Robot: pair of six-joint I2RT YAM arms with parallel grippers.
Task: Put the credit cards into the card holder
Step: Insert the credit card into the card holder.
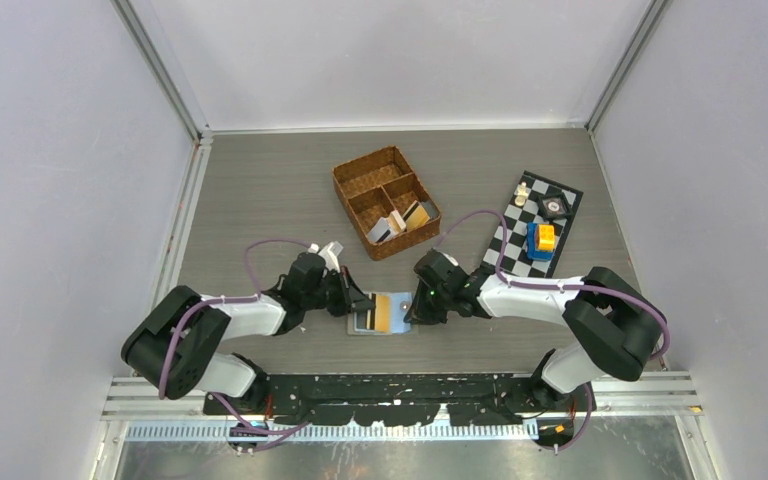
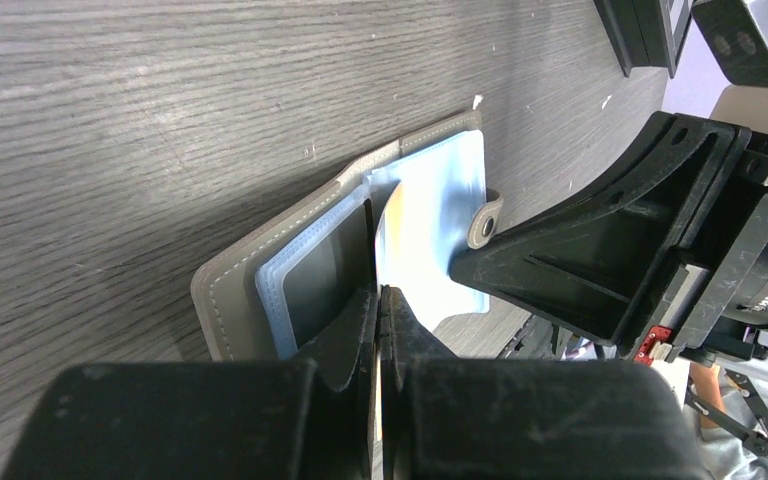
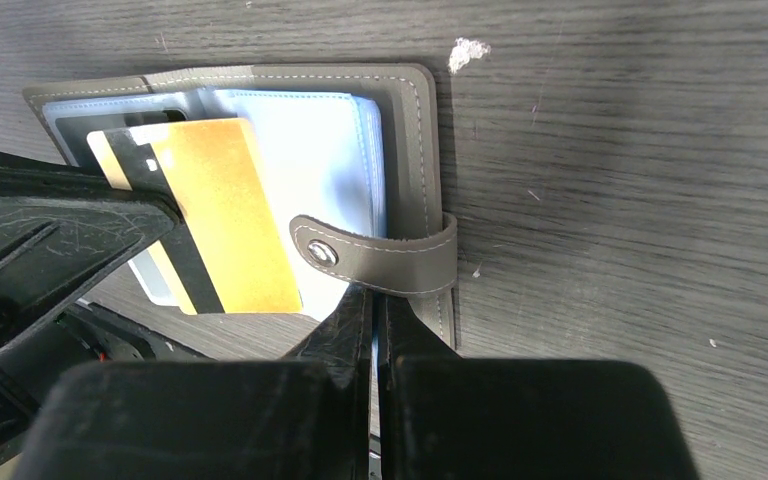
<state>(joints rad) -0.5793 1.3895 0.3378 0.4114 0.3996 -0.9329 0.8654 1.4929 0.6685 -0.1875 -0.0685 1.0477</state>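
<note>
The grey-olive card holder (image 1: 401, 301) lies open on the table between my two arms, its light-blue sleeves (image 3: 320, 150) facing up. My left gripper (image 2: 377, 298) is shut on an orange-gold credit card (image 3: 225, 220) with a dark stripe. That card hangs tilted over the open sleeves, its far edge at the holder's fold. My right gripper (image 3: 373, 300) is shut on the near edge of a blue sleeve, just under the snap tab (image 3: 385, 255). A dark card (image 2: 320, 270) sits in a left-hand sleeve. More credit cards (image 1: 407, 219) stand in the basket.
A brown wicker compartment basket (image 1: 365, 172) stands behind the holder, slightly right. At the right lies a checkered mat (image 1: 520, 245) with a blue-and-yellow block (image 1: 541, 239) and small pieces. Walls close in the table on three sides.
</note>
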